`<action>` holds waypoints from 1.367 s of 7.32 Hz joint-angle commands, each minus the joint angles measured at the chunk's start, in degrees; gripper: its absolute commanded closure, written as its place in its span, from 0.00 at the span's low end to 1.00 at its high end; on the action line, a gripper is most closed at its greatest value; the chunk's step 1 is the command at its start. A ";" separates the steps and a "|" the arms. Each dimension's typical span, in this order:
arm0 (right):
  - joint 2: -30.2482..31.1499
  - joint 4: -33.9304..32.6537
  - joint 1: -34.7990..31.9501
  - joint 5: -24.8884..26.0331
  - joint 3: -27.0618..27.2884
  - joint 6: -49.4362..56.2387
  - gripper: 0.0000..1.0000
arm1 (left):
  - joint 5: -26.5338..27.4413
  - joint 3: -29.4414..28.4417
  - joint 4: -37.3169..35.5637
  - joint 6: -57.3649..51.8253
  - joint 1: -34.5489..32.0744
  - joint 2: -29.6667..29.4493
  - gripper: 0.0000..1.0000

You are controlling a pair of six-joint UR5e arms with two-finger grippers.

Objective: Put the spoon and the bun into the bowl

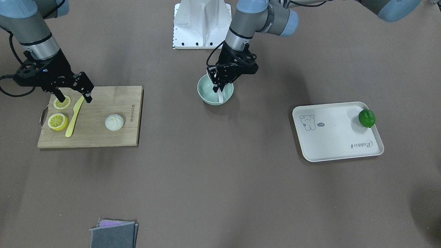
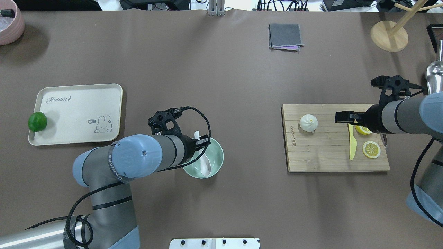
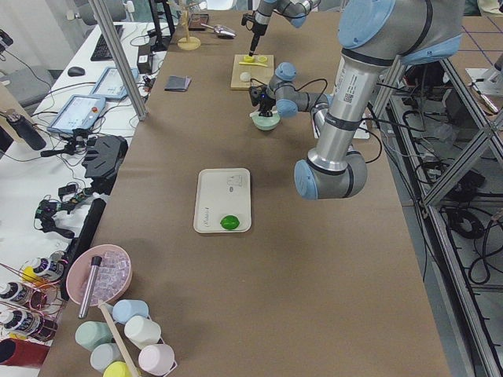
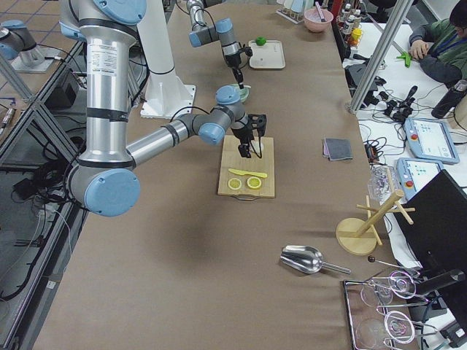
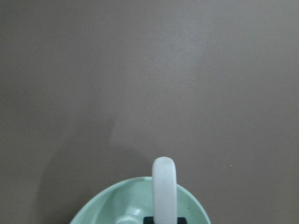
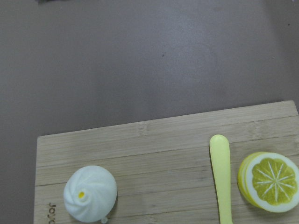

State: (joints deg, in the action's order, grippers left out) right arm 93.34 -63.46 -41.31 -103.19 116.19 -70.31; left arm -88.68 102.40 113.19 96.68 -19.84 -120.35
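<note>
left gripper (image 1: 218,88) jaws clamped on spoon (image 1: 220,99) handle, scoop below them inside bowl (image 1: 206,97); right gripper (image 1: 75,99) jaws wide; bun (image 1: 114,122) outside them, apart.

Not much to read here. The white tray (image 2: 69,119), on the left in the overhead view, has "Rabbit" in script along one edge and a tiny "hi" bubble beside the rabbit drawing (image 2: 102,125). The cutting board (image 2: 328,155) has a brand stamp beginning "Jo"; the rest is unreadable.
</note>
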 commanded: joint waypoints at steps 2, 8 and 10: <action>0.00 0.00 0.18 0.00 0.09 0.00 0.01 | 0.09 0.43 0.01 -4.56 -0.29 0.20 0.03; -11.06 -16.25 8.58 9.46 -0.87 -1.49 0.01 | -28.51 9.39 -0.26 -43.49 -26.59 23.80 0.02; -12.91 -16.09 11.42 13.42 -4.29 -0.36 0.11 | -32.42 9.13 -0.17 -54.11 -33.93 29.01 0.02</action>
State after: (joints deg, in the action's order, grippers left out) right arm 81.92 -79.20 -31.77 -92.65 114.01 -71.38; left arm -118.36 111.64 112.93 49.45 -49.21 -94.63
